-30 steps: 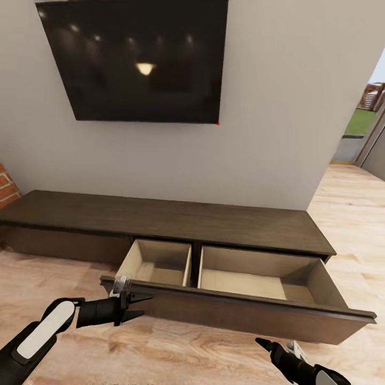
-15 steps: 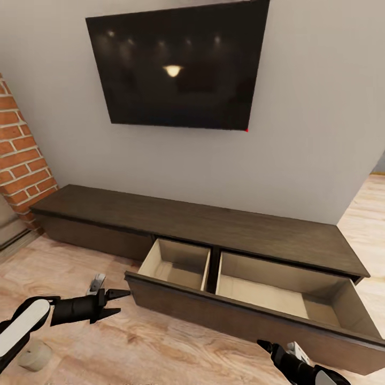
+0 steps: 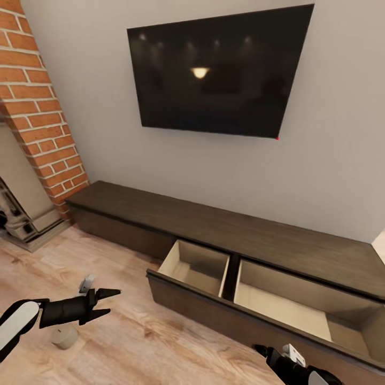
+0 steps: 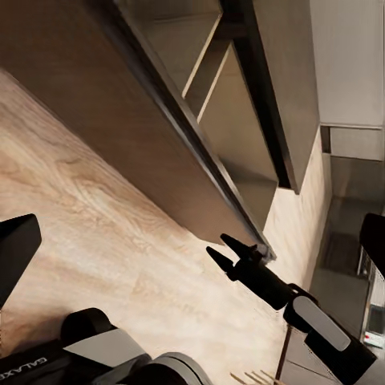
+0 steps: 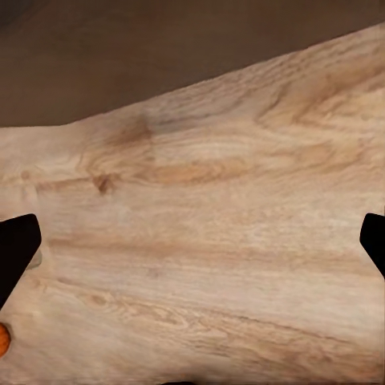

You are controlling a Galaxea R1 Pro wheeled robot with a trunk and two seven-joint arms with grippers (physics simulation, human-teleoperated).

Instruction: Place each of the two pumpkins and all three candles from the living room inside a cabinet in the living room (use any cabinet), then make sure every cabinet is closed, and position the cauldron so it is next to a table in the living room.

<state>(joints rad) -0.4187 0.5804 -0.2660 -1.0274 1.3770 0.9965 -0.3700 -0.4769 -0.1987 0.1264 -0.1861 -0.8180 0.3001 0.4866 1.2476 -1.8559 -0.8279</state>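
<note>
The long dark brown cabinet (image 3: 240, 235) runs along the wall, its wide drawer (image 3: 214, 313) pulled out, and both pale compartments inside hold nothing. A stubby beige candle (image 3: 64, 337) stands on the floor left of the drawer. My left gripper (image 3: 113, 301) hovers open just above and right of the candle, holding nothing. My right gripper (image 3: 262, 351) is low in front of the drawer's right half, and the left wrist view shows my right gripper (image 4: 217, 245) with its fingers parted. An orange sliver of a pumpkin (image 5: 2, 338) shows at the edge of the right wrist view. The cauldron is out of view.
A brick column (image 3: 45, 117) and a pale fireplace surround (image 3: 24, 208) stand at the left. A black TV (image 3: 219, 75) hangs above the cabinet. Wood floor (image 3: 133, 342) stretches in front of the drawer, and the drawer front (image 5: 160, 64) lies close ahead of the right wrist.
The camera has swung left, so the cabinet and TV sit further right in the picture. The brick column, the fireplace and the candle have come into view. Both grippers stay open.
</note>
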